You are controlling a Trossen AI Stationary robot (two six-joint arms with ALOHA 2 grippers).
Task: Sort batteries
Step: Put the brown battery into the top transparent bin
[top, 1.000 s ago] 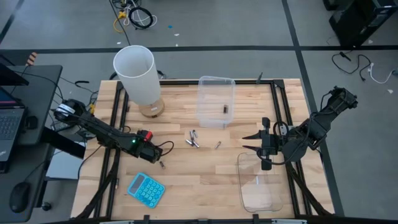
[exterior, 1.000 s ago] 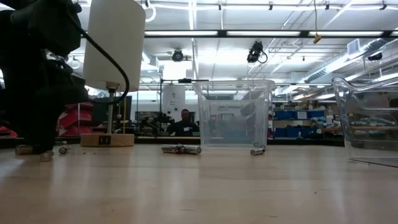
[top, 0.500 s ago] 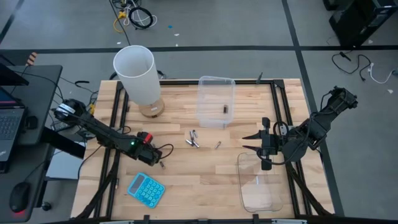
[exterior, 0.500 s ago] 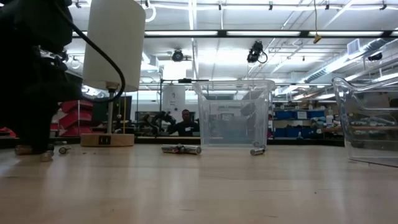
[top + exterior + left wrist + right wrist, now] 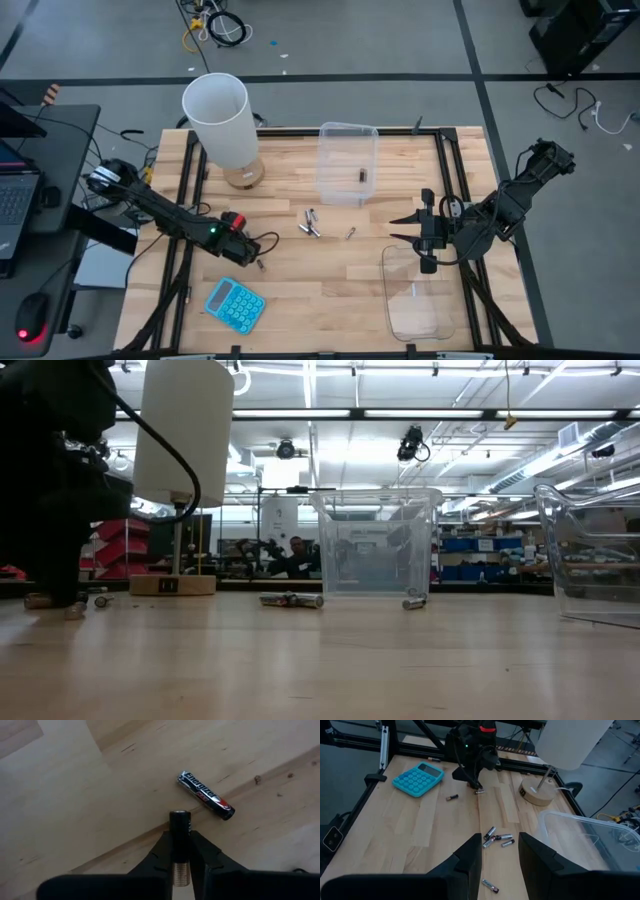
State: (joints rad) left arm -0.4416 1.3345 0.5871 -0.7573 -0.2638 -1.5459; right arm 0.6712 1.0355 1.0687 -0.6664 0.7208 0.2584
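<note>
Pinched level between the left gripper's [image 5: 180, 851] dark fingers is a small black-and-gold cylindrical battery [image 5: 180, 840], held at the light wooden counter [image 5: 300, 280] just beyond the turquoise calculator [image 5: 235, 303]. A second black battery [image 5: 205, 795] is seen lying just beside. Farther from the calculator, a silvery cluster of batteries [image 5: 311, 223] lies loose, and the right gripper [image 5: 407, 229] hangs with fingers spread, empty.
</note>
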